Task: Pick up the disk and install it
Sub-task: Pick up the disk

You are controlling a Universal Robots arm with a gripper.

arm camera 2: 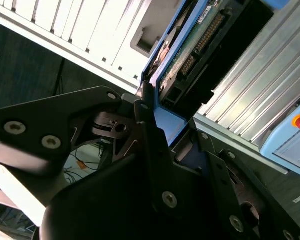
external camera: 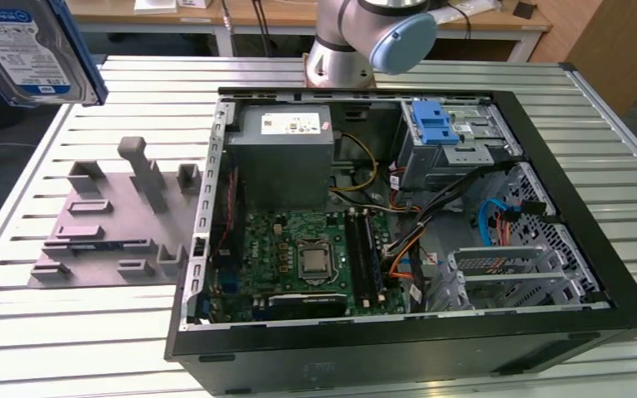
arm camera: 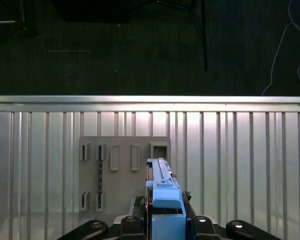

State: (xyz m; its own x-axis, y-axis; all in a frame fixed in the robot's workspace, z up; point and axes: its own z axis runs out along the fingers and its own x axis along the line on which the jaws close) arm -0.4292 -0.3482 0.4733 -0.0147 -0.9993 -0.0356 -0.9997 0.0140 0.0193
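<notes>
A slatted metal tabletop (external camera: 75,332) carries an open black computer case (external camera: 407,352), lying on its side with its insides showing. My arm (external camera: 347,41) rises from the tabletop at twelve o'clock of the case in the exterior view. At nine o'clock of the case, just beside its wall, sits a grey fixture (external camera: 97,240) with upright posts and slots, one pair of them holding a memory stick.

Inside the case, a grey power supply (external camera: 279,166) fills the eleven o'clock corner. A green motherboard (external camera: 285,249) lies below it toward seven o'clock. A grey drive cage (external camera: 457,149) with a blue latch (external camera: 438,124) stands in the one o'clock corner.

The disk (external camera: 26,50) hangs in the air at ten o'clock of the exterior view. Its labelled face is toward that camera, and it is well apart from the case and clear of the tabletop. In the first wrist view it shows edge-on (arm camera: 162,185), with its blue frame toward the camera, over the edge of the fixture (arm camera: 122,180).

My gripper (arm camera 2: 170,127) is clenched on the disk (arm camera 2: 190,50). Its black fingers (arm camera 2: 146,117) press against the blue frame from either side, seen in both wrist views.
</notes>
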